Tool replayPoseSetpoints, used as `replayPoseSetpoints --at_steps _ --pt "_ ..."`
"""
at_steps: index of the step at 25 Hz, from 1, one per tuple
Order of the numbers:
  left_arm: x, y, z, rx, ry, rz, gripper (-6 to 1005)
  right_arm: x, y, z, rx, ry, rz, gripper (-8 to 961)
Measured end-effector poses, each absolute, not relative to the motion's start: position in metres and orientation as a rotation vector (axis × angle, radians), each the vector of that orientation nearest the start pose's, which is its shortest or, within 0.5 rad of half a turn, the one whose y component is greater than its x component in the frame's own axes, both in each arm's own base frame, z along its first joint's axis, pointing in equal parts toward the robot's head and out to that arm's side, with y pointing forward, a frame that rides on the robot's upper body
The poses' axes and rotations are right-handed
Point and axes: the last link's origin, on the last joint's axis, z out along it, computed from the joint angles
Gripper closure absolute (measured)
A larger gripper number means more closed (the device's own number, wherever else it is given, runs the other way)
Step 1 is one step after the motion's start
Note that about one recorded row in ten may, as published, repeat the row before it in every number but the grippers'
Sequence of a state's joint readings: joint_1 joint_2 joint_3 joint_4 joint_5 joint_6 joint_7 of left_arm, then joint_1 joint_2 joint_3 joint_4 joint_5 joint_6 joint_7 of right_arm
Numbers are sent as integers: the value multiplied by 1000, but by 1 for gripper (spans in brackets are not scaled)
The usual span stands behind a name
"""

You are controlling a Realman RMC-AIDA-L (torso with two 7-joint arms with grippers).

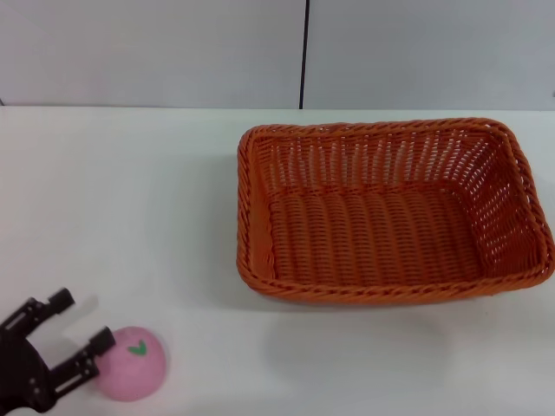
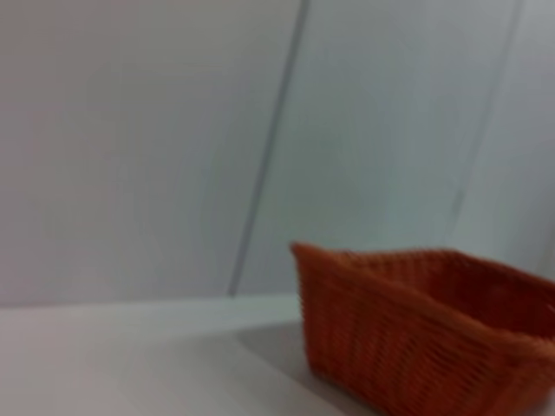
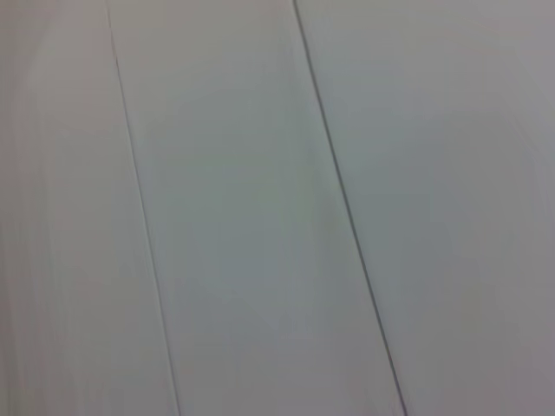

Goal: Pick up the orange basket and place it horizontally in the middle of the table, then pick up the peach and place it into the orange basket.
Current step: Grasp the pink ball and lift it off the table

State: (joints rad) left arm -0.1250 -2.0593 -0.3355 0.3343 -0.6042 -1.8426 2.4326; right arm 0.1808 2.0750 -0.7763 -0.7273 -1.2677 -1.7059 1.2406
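The orange basket [image 1: 395, 212] lies flat on the white table [image 1: 121, 199], right of centre, its long side running across; it holds nothing. The left wrist view shows one corner of the orange basket [image 2: 425, 334] beyond bare tabletop. The pink peach [image 1: 132, 362] rests near the front left edge, green leaf mark up. My left gripper [image 1: 80, 324] is open at the front left corner, one fingertip just above the peach's left side, the other farther back on the table side. My right gripper is out of view; its wrist camera sees only grey wall panels.
A grey panelled wall [image 1: 260, 48] with a dark vertical seam runs behind the table's far edge. Bare white tabletop stretches between the peach and the basket and across the left half.
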Motion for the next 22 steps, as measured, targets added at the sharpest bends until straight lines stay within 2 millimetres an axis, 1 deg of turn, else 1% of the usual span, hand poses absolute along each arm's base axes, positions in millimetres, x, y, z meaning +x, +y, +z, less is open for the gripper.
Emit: replayPoseSetpoints --at_steps 1,2,4,5,6,9,12,18,22 --pt "-378 142 2 -2235 -721 -847 173 292 259 79 -2117 480 1302 429" --pt "-378 142 2 -2235 -721 -847 173 294 255 80 -2102 481 1321 429" --pt "-378 143 -1 -2318 -714 -811 173 297 249 82 -2074 486 1356 429" --pt "-378 143 -1 -2318 -714 -811 173 299 246 83 -2062 491 1371 429" --pt "-376 143 -4 -2369 -711 -800 173 299 244 83 -2058 493 1378 429" --pt "-375 143 -7 -2422 -708 -790 173 301 241 82 -2053 501 1385 429" --pt "-374 142 -9 -2462 -701 -781 232 302 240 81 -2051 511 1388 429" --pt "-374 142 -10 -2471 -700 -780 350 303 241 81 -2046 519 1384 428" --pt "-375 144 -12 -2461 -709 -769 556 303 241 81 -2043 521 1382 428"
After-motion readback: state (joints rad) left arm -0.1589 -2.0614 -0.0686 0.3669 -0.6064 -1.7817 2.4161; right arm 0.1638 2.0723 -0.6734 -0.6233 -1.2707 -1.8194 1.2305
